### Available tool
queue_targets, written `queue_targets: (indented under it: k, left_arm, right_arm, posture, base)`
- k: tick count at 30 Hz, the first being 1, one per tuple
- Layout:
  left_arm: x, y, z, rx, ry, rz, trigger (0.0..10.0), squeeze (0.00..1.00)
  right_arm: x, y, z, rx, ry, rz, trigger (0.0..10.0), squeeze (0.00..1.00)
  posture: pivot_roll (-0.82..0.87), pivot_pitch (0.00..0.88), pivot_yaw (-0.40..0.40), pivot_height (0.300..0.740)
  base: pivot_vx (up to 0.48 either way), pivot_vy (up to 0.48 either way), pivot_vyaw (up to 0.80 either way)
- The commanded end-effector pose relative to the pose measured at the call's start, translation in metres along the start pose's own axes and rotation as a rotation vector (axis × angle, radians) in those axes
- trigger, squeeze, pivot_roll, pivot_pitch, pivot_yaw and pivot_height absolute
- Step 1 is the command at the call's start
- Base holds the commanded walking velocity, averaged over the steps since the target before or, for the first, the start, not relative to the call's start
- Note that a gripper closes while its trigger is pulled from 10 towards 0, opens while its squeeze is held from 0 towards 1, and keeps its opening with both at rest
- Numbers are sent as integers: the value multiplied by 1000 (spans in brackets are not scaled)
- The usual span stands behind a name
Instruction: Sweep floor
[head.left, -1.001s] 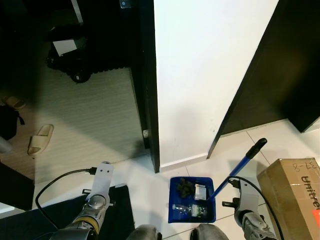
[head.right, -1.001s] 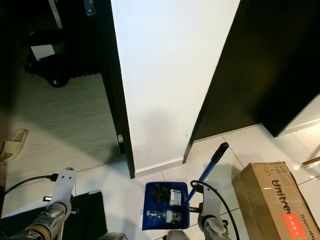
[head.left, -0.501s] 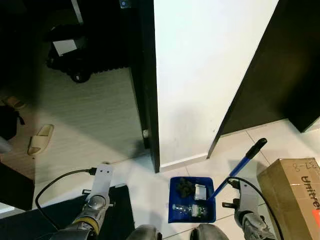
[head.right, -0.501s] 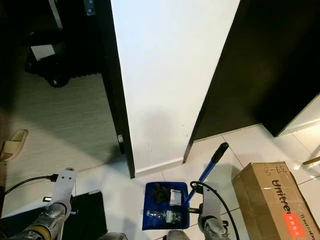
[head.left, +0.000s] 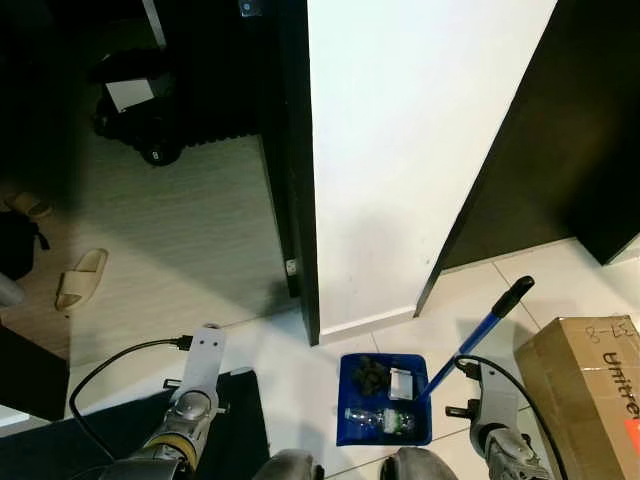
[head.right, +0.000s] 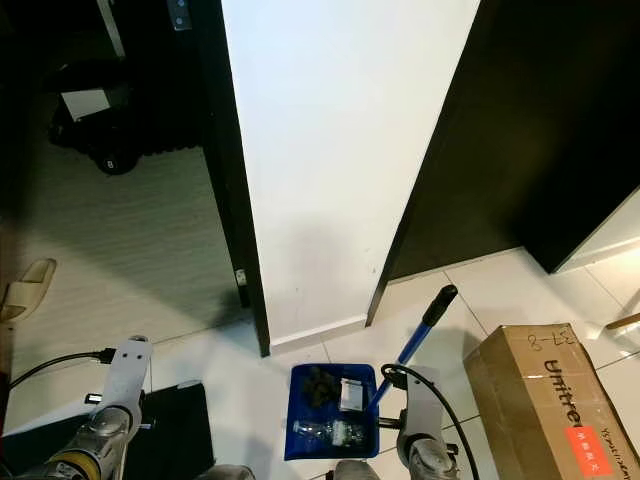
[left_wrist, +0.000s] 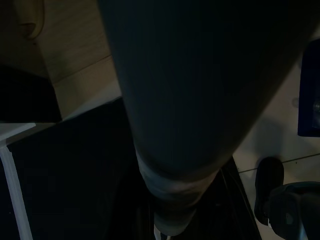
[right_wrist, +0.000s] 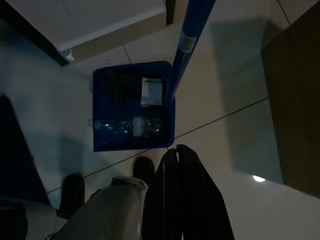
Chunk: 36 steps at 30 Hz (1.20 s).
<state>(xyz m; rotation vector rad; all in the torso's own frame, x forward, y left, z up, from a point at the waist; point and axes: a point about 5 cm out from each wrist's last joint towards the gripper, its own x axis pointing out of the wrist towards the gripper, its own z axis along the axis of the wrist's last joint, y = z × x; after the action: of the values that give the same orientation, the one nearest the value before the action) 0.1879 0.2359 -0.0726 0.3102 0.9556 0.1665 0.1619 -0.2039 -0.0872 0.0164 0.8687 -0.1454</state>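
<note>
Hanging low: both arms are down at the robot's sides, above white floor tiles (head.left: 290, 370).
Right gripper (right_wrist: 181, 152): its two black fingers are pressed together with nothing between them; the tips point down at the tiles, just short of the near edge of the dustpan.
Dustpan (right_wrist: 102, 95): a blue pan that lies flat on the tiles just ahead of the right gripper's tips, holding a clear bottle (right_wrist: 127, 125), a small white packet (right_wrist: 151, 91) and a dark clump (head.left: 368, 373).
Handle (head.left: 480, 335): a blue pole with a black grip (head.left: 512, 292) rises slanted from the pan's right side, passing beside the right arm (head.left: 493, 405) without touching the fingers.
Left gripper: its fingers cannot be made out; the left wrist view is very dark, crossed by a broad grey shape. The left arm (head.left: 200, 375) hangs over a black mat (head.left: 240, 420), a cable looping off its wrist.
Change: against one second ago, the right arm sits a touch lower and nearer the robot; dustpan, handle and left arm are as before.
Edges: a white wall (head.left: 410, 150) with dark door frames on either side stands beyond the pan; a cardboard box (head.left: 590, 385) stands close beside the right arm.
Open room: bare tiles lie between pan and mat, and a pale wood floor (head.left: 170, 240) opens through the left doorway, with a slipper (head.left: 80, 278) on it.
</note>
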Motion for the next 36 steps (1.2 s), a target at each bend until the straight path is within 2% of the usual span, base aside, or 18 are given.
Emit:
queue_targets:
  k: [1,20,36]
  left_arm:
    - [0,10,-7,38,28,17,10000,0]
    - [0,6,-3,25,26,13,10000,0]
    - [1,0,0,15,25,11,10000,0]
  right_arm:
    - [1,-1,2,-3,1,-3,10000,0]
    - [1,-9,1,-11,22,-29,10000,0]
    - [1,-11,1,-46,31,-21,10000,0]
  posture:
    - [92,0,-3,740]
    - [63,0,6,740]
    - [71,0,-33,740]
  base:
    - [0,0,0]
    - [0,0,0]
    - [0,0,0]
